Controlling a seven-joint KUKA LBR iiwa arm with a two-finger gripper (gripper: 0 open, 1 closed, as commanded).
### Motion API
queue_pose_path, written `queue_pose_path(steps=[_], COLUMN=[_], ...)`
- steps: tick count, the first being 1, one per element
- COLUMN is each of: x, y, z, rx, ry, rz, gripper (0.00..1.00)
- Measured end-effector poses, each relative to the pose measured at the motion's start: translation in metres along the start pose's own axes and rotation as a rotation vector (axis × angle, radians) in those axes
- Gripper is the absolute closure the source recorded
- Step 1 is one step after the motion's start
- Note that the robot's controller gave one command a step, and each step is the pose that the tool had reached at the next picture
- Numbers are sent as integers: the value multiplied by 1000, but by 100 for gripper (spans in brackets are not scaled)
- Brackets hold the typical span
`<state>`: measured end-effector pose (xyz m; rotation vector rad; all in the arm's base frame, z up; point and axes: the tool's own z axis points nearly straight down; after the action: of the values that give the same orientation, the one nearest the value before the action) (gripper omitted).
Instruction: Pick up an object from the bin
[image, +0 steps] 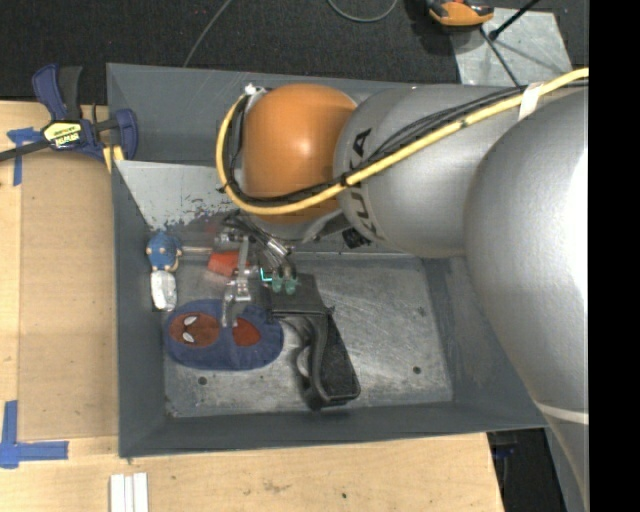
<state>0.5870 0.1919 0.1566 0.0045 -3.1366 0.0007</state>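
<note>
My gripper (238, 300) hangs under the orange wrist cover at the bin's left half, its metal fingers pointing down onto a blue soft slipper-like thing with red spider-face patches (215, 340) at the front left. Just behind the fingers lies a small red-orange piece (222, 263). A black pistol-shaped tool (320, 355) lies right of the gripper, close to the blue thing. At the far left stands a small clear bottle with a blue cap (162, 262).
The arm and its orange cover with yellow and black cables span the bin's back and right side. Bare grey floor shows at the bin's front right. The bin's sloped walls close in all round.
</note>
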Motion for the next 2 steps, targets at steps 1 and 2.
queue_pose_path(steps=[1, 2], x=[15, 23], y=[-2, 17], z=[70, 79], rx=[-6, 6], ry=[-18, -16], rz=[101, 148], gripper=[0, 0])
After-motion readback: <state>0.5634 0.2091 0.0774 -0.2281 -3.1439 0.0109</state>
